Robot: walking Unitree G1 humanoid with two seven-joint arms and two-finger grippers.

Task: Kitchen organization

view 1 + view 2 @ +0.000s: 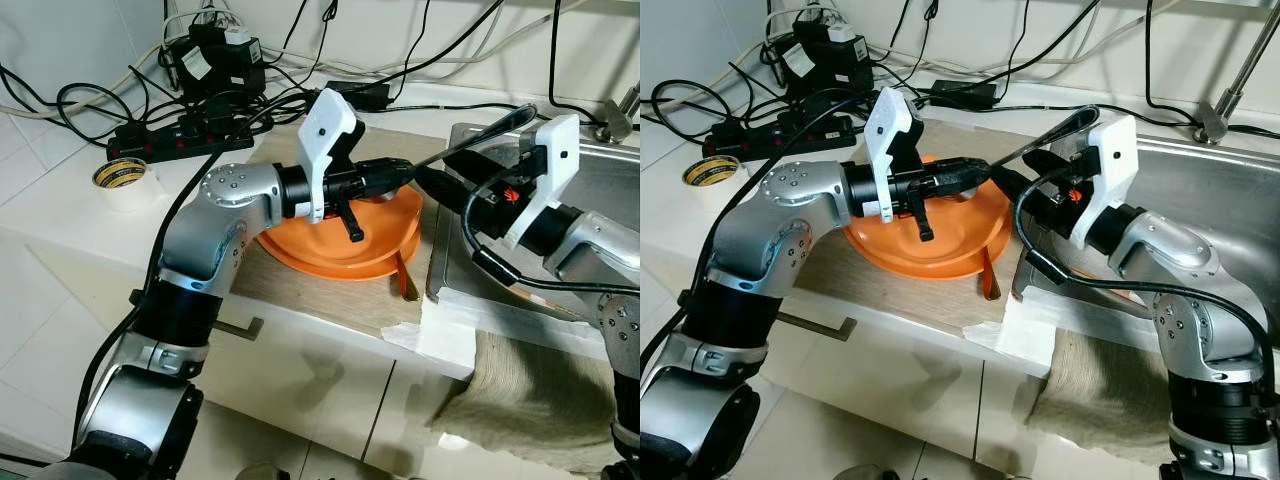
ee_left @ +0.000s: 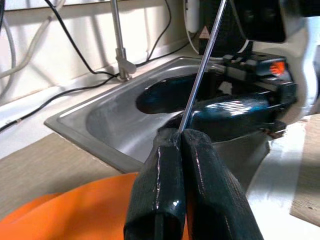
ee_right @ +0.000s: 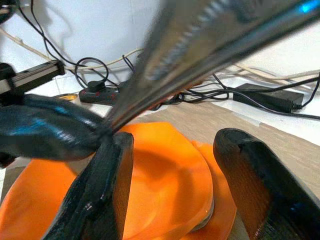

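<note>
Utensil: a long, thin metal utensil (image 1: pixel 480 135) with a dark upper end is slanting upward from the left fingertips, passing over the right gripper toward the wall.
Left gripper: the left gripper (image 1: pixel 408 172) is reaching across the orange plates, its two black fingers (image 2: pixel 200 195) pressing together on the utensil's neck.
Right gripper: the right gripper (image 1: pixel 1015 185) is sitting just beside the left fingertips, its fingers (image 3: pixel 255 190) standing apart, the metal shaft running above them.
Plates: orange plates (image 1: pixel 335 245) are lying stacked under the left gripper; an orange-brown handle (image 1: pixel 403 280) is sticking out at their front edge.
Surface: a pale wooden board (image 1: pixel 300 290) is carrying the plates on a white counter (image 1: pixel 60 215); a steel sink (image 1: pixel 600 200) is lying beyond the right fingers, with a cloth (image 1: pixel 500 400) hanging below its front edge.
Room: white tiled wall, a black power strip (image 1: pixel 180 135) with tangled cables behind the left arm, a tape roll (image 1: pixel 125 180) near the counter's left side, a tap (image 2: pixel 120 45) standing at the sink's far rim.
</note>
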